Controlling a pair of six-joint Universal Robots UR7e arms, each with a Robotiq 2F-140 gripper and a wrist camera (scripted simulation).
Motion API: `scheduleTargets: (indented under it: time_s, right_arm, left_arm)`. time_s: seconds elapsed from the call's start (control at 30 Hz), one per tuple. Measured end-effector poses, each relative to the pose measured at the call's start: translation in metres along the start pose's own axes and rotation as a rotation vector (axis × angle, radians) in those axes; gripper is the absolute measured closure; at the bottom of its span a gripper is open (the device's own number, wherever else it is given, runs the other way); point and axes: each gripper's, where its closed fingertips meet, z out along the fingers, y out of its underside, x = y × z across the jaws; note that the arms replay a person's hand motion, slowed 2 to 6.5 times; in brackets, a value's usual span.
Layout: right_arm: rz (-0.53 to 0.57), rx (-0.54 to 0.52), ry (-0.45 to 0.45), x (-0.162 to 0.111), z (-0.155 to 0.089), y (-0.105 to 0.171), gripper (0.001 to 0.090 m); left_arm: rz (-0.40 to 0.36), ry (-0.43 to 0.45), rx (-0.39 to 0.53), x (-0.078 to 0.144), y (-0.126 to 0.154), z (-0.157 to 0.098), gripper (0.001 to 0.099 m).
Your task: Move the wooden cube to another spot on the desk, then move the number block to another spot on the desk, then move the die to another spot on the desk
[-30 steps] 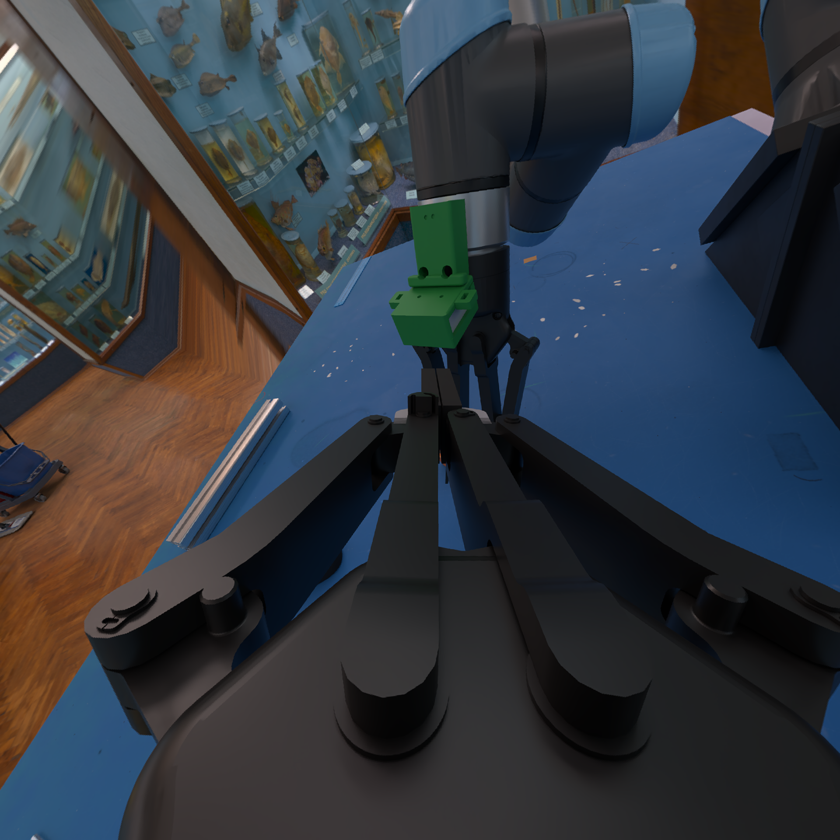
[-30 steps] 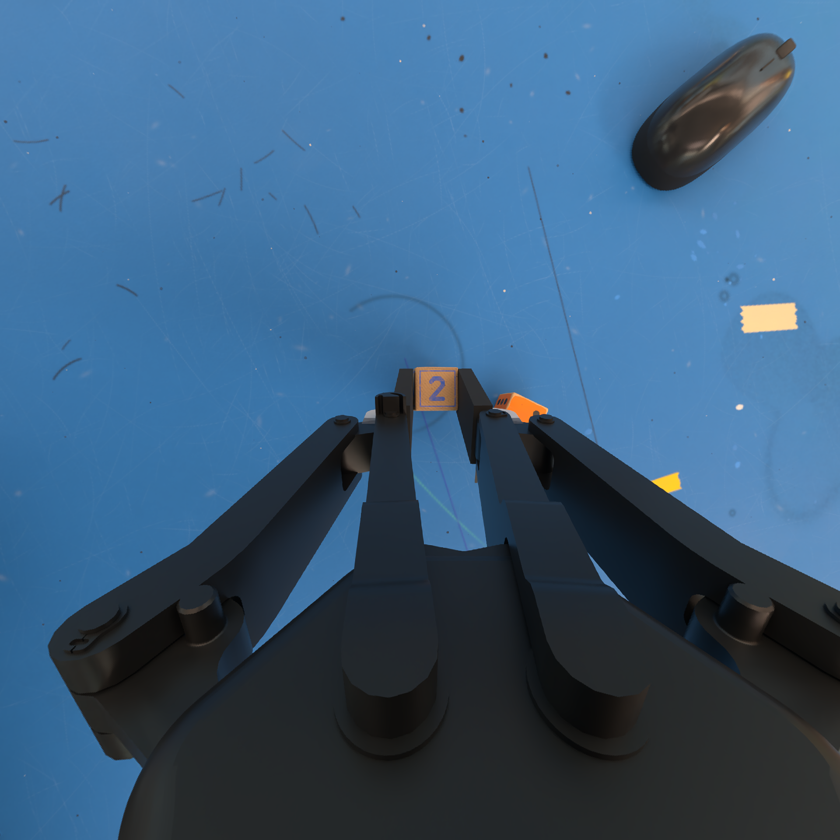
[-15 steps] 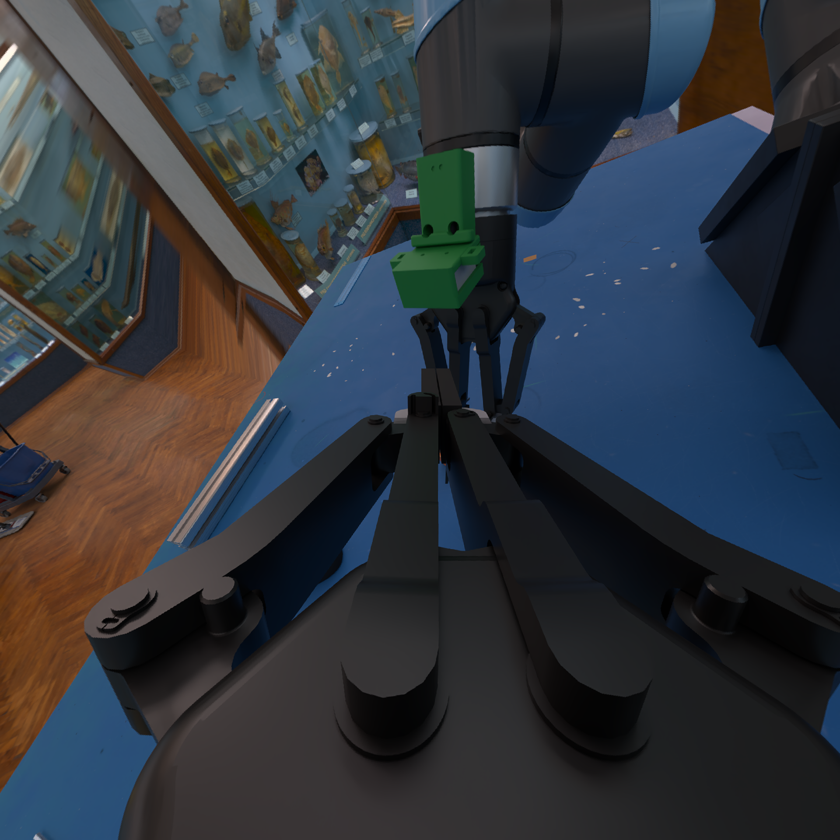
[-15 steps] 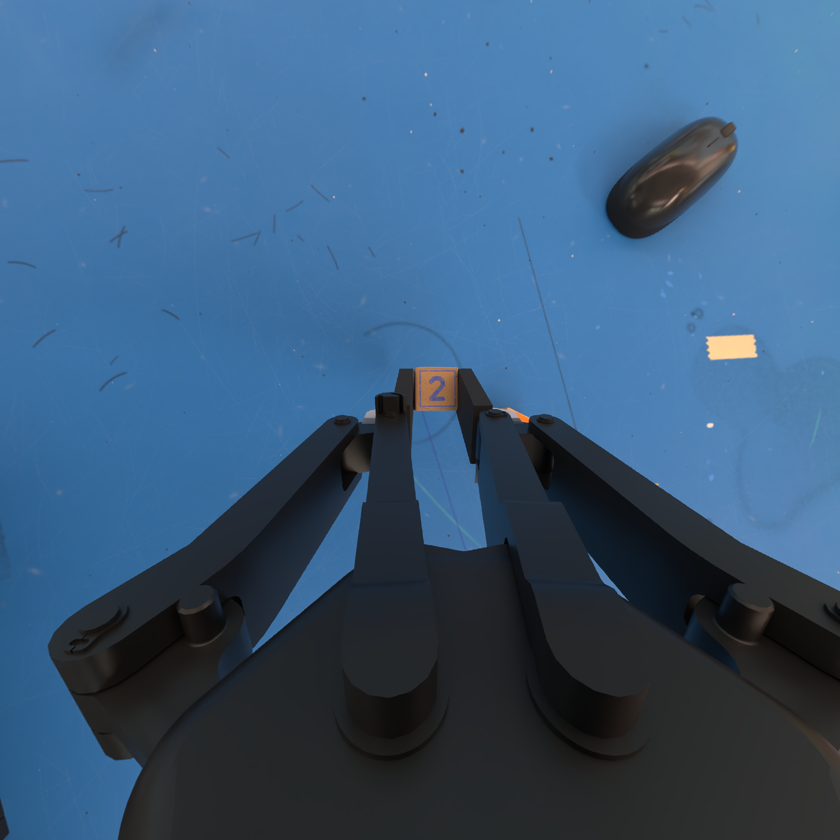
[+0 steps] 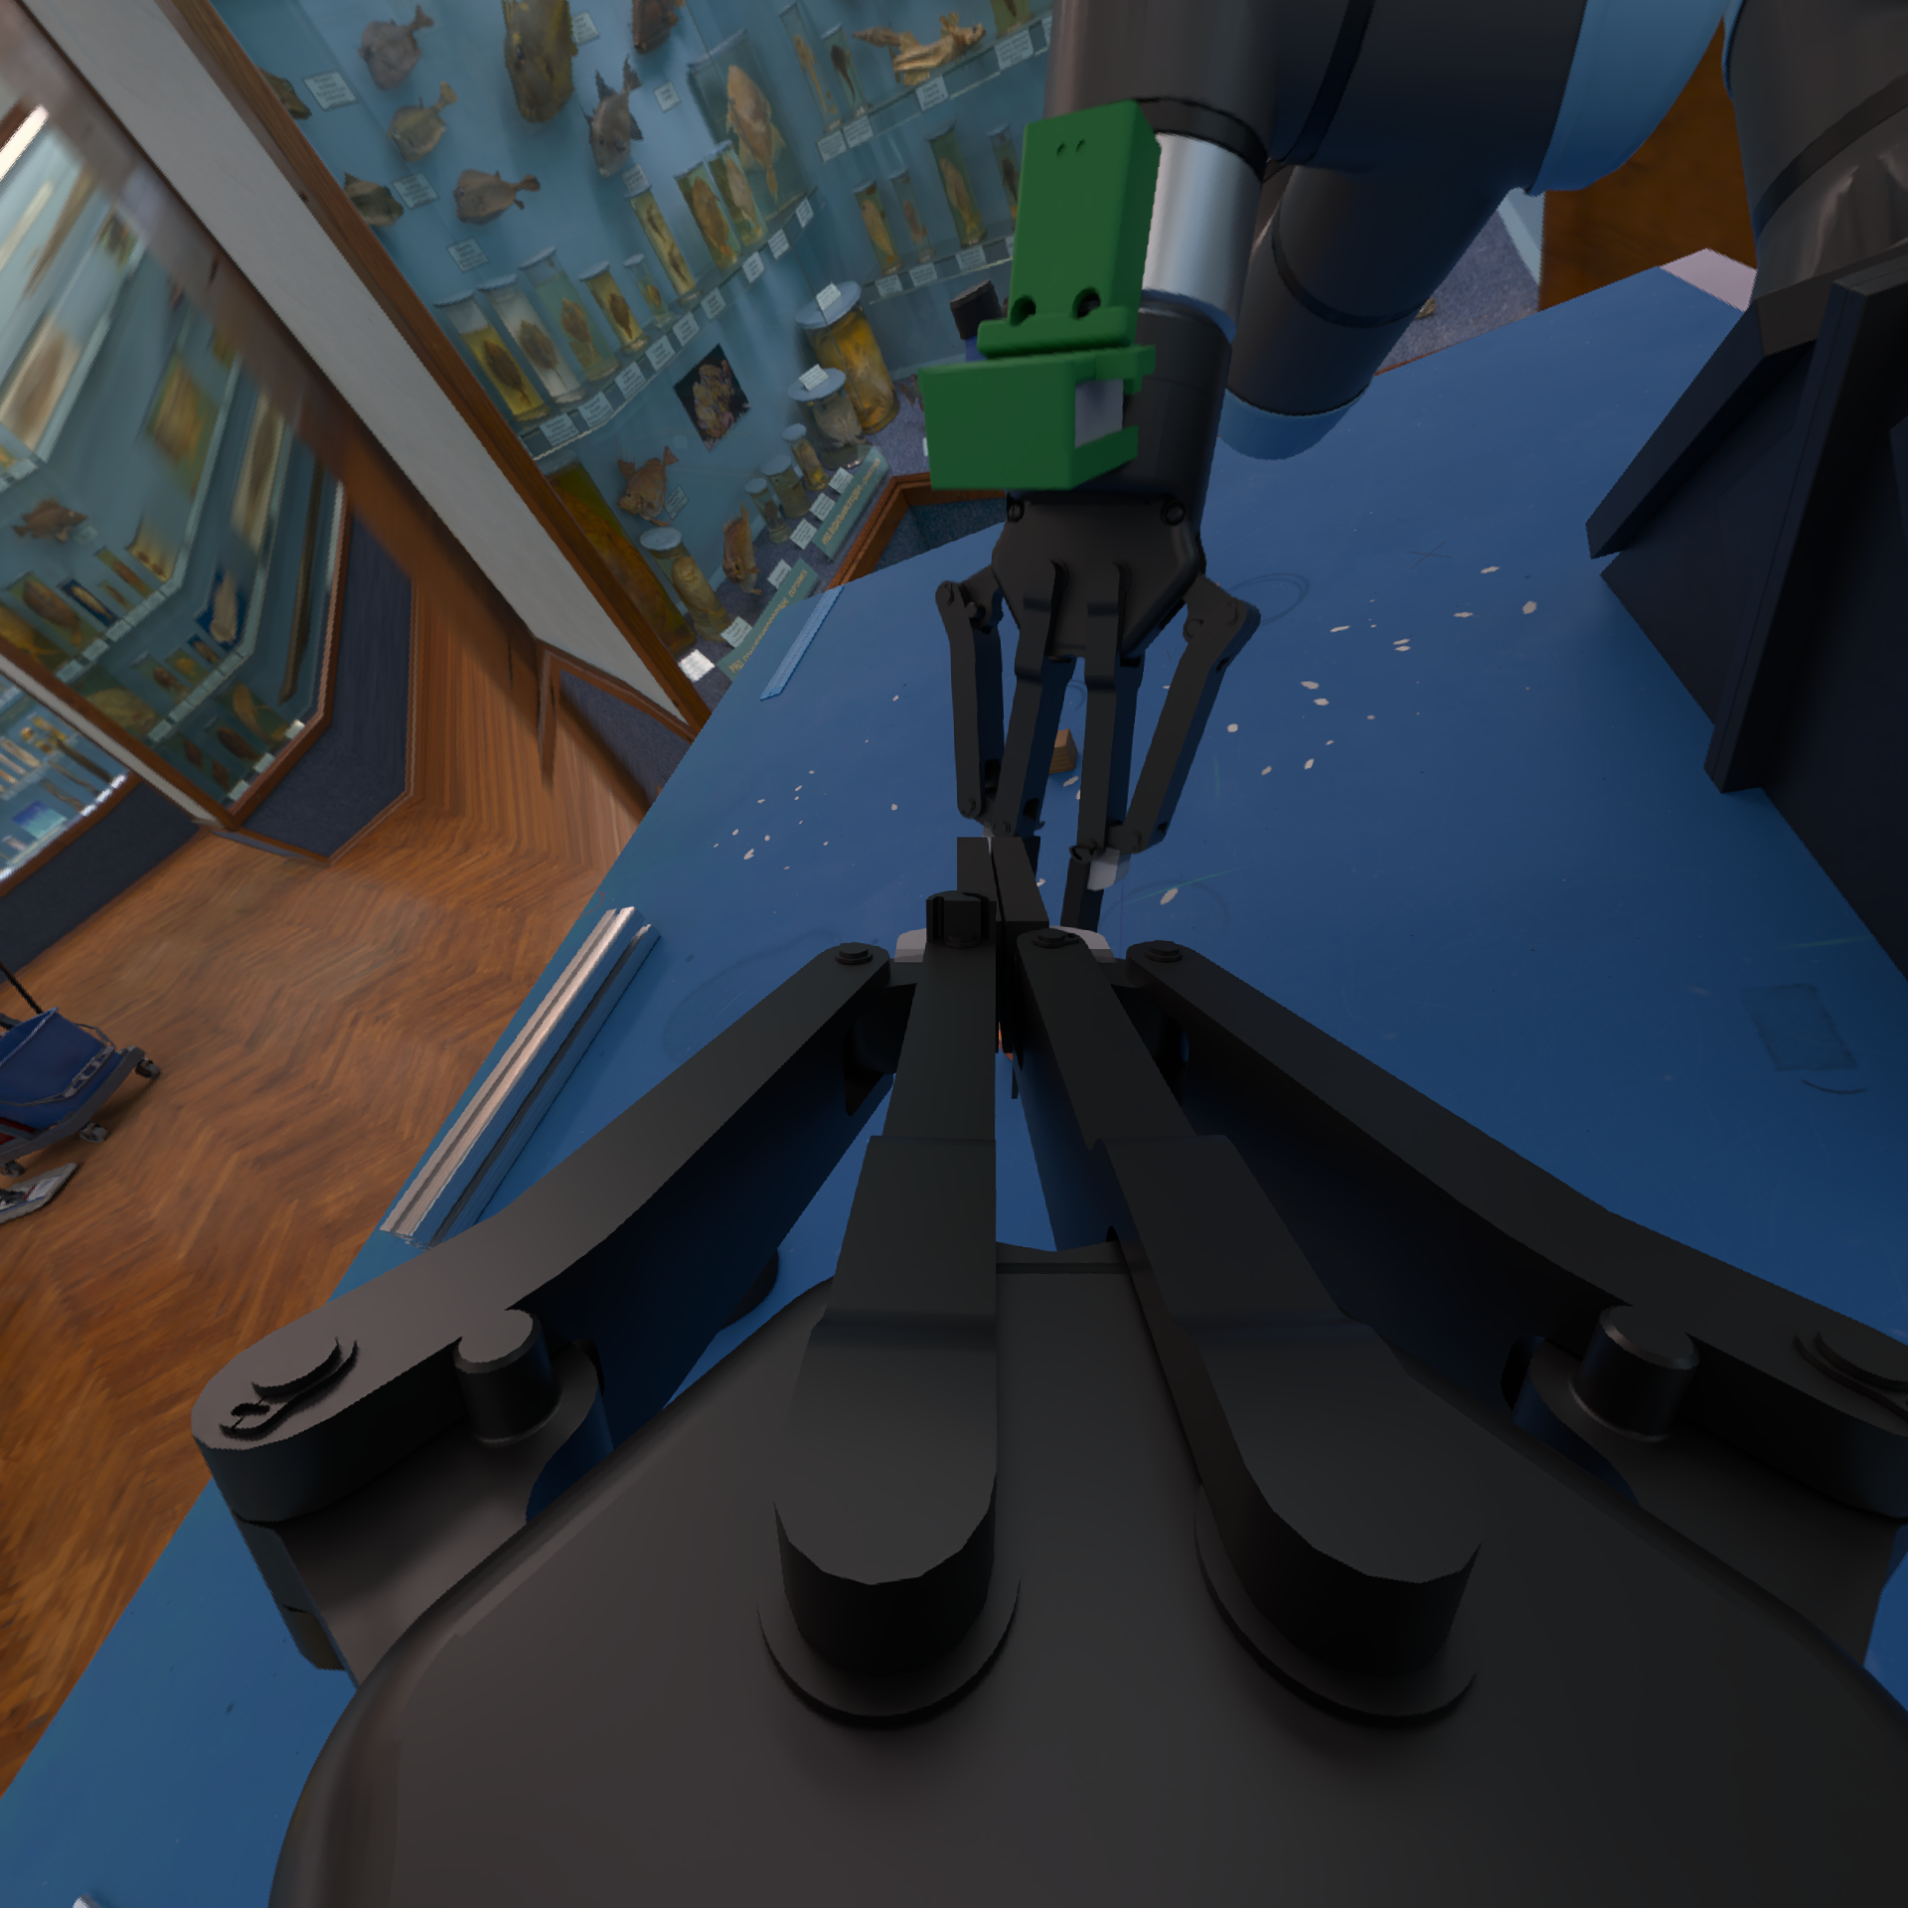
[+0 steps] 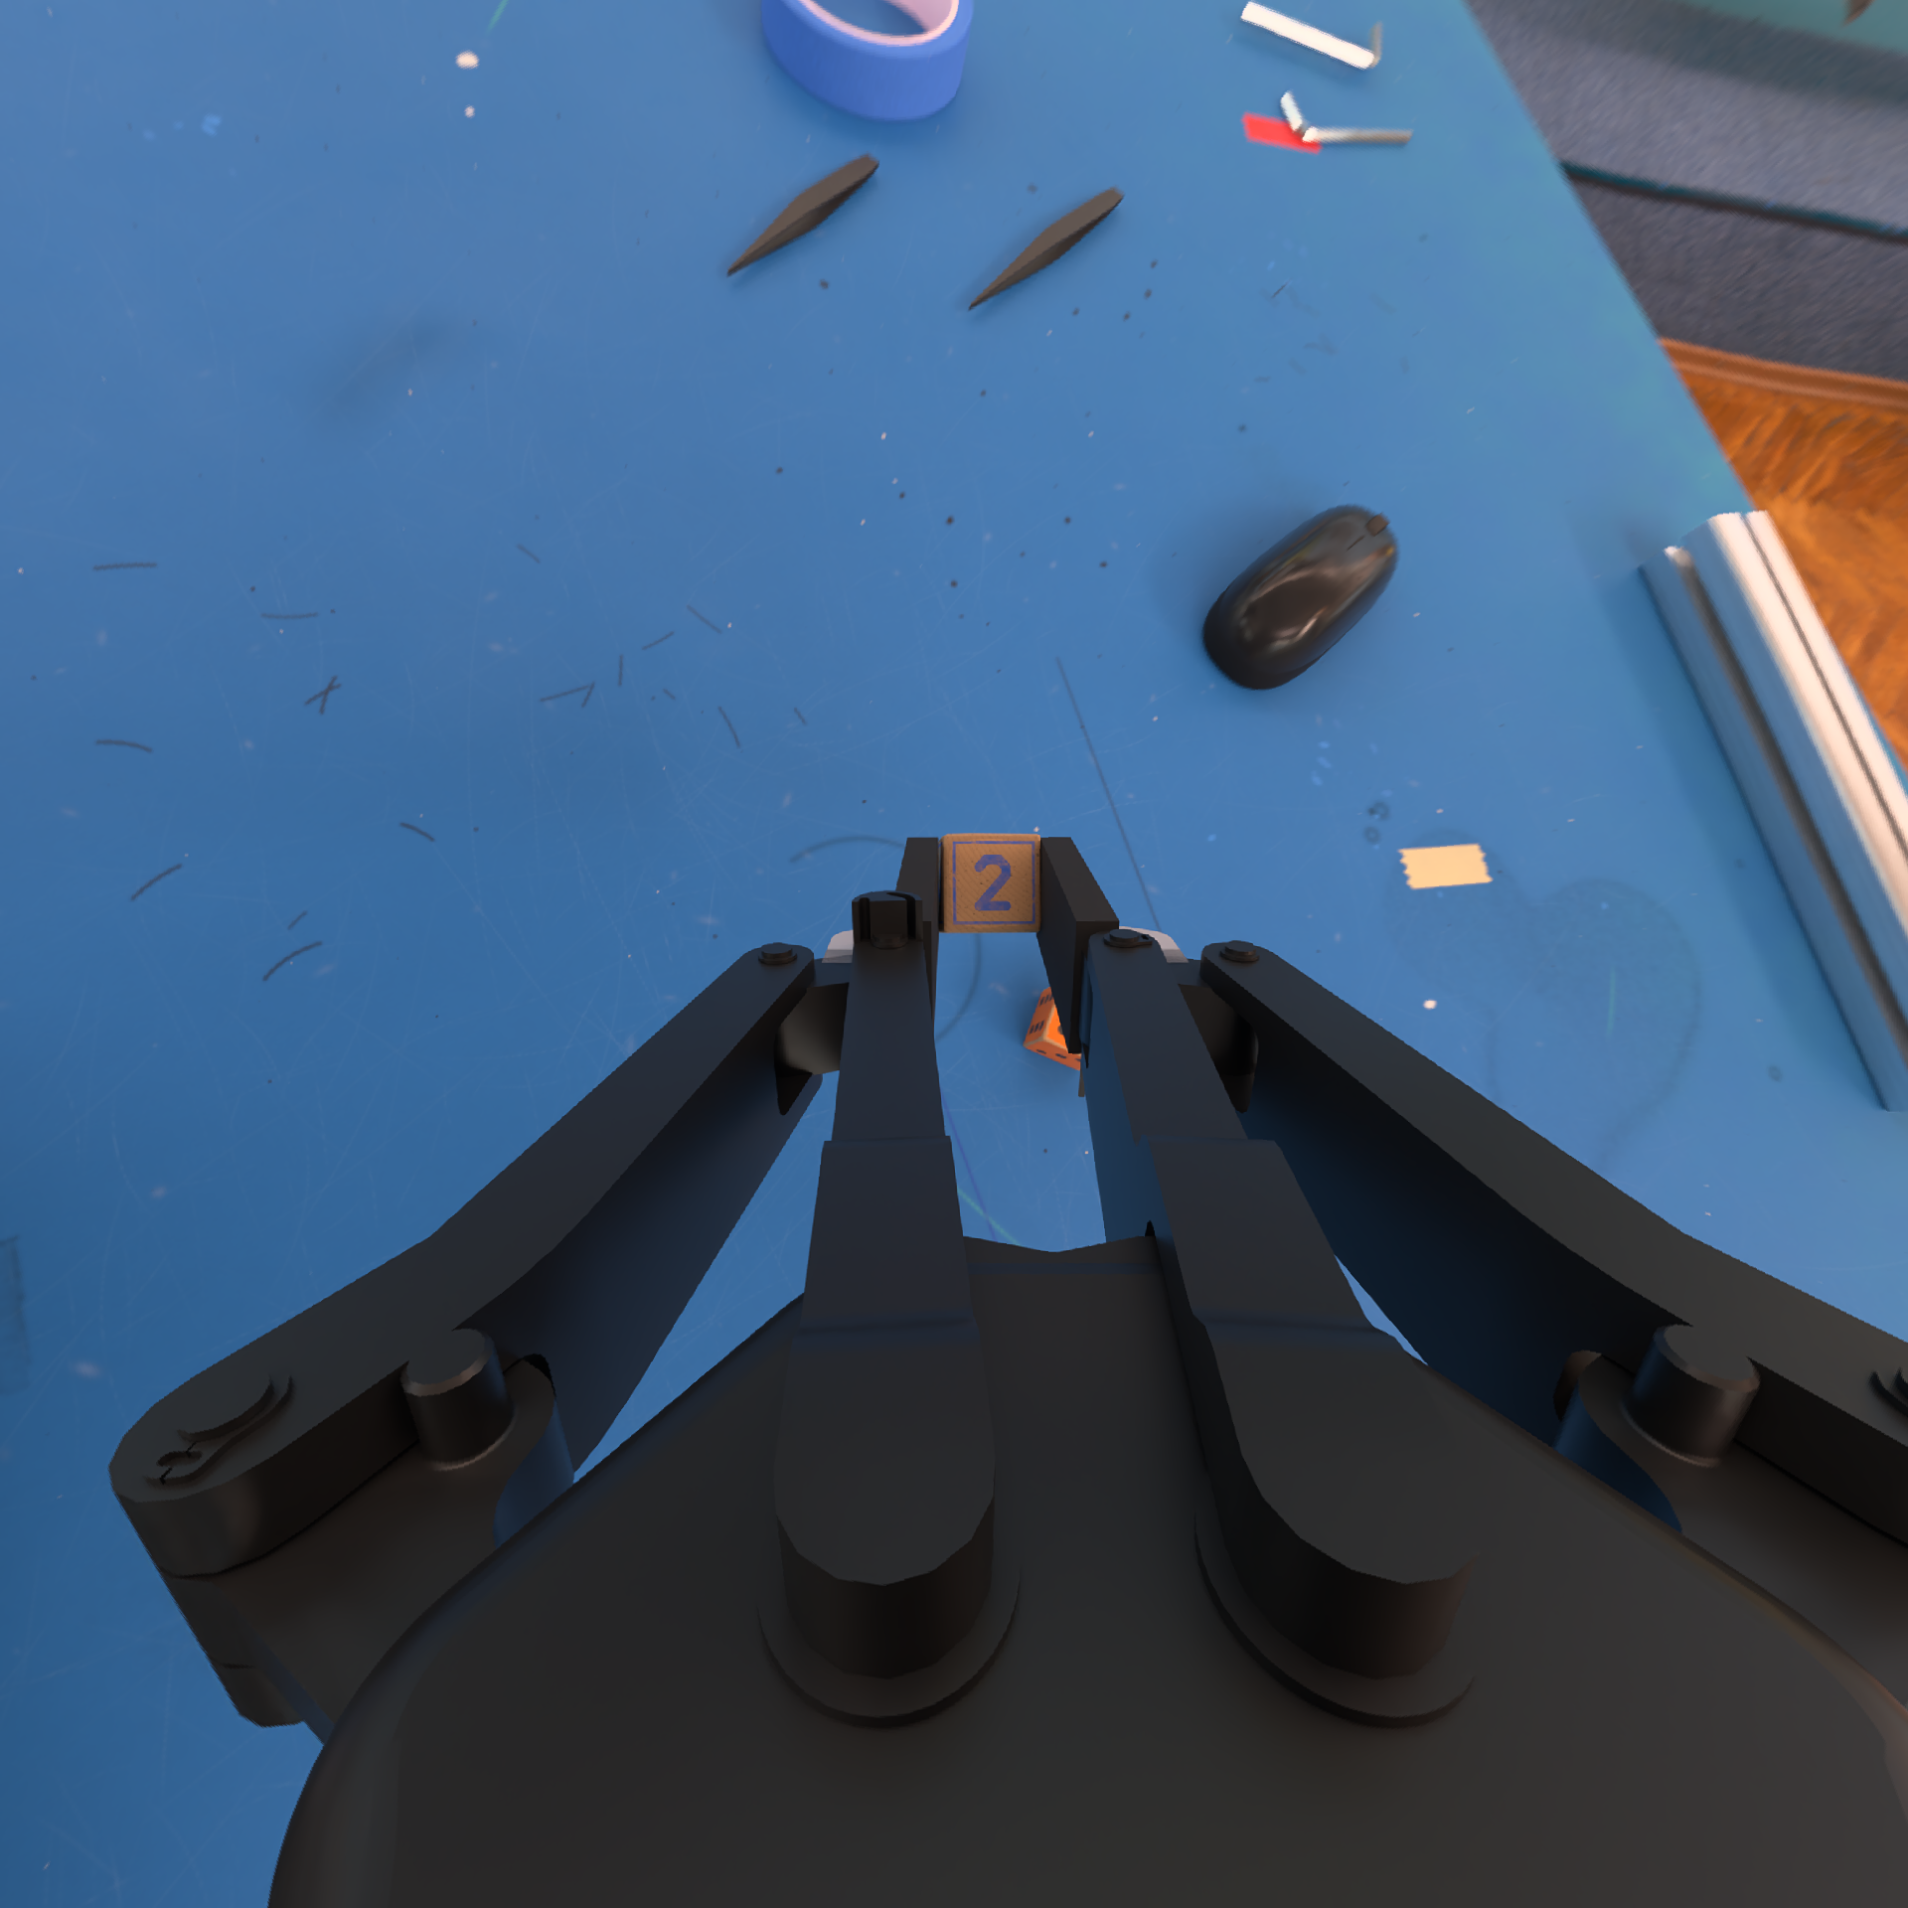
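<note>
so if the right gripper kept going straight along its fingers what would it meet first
Probably bare desk: the right gripper, shut on the number block, points at open surface, with the mouse off to one side. Depth is unclear.

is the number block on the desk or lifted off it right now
Lifted. The right gripper is shut on the number block, and the blue desk with the orange die lies well below it.

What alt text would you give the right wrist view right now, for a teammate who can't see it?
The right gripper is shut on the number block, holding it above the blue desk. An orange die lies on the desk below, partly hidden by a finger. Farther off are a black computer mouse, two dark pointed pieces and a blue tape roll.
</note>
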Motion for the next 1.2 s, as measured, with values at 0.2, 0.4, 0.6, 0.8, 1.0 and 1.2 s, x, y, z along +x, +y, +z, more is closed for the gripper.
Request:
scheduleTargets:
  time_s: [0.2,0.4,0.6,0.8,1.0,1.2]
  right_arm:
    - [0.020,0.080,0.070,0.012,-0.024,-0.011,0.0645]
    - [0.054,0.161,0.159,0.027,-0.050,-0.018,0.0645]
    - [0.103,0.227,0.270,0.047,-0.078,-0.018,0.0645]
    - [0.166,0.267,0.393,0.069,-0.104,-0.009,0.0645]
    - [0.238,0.288,0.509,0.090,-0.128,0.006,0.0645]
    - [0.319,0.291,0.595,0.106,-0.146,0.026,0.0645]
  left_arm:
    - [-0.002,-0.001,0.002,0.000,0.000,0.000,0.0992]
    - [-0.004,-0.001,0.004,0.000,-0.001,0.000,0.0992]
    - [-0.005,-0.001,0.004,0.000,-0.001,0.000,0.0992]
    - [-0.004,-0.001,0.003,0.000,-0.001,0.000,0.0992]
    - [-0.003,0.000,0.001,0.000,0.000,0.000,0.0992]
    - [-0.002,0.001,0.000,0.001,0.000,0.001,0.0992]
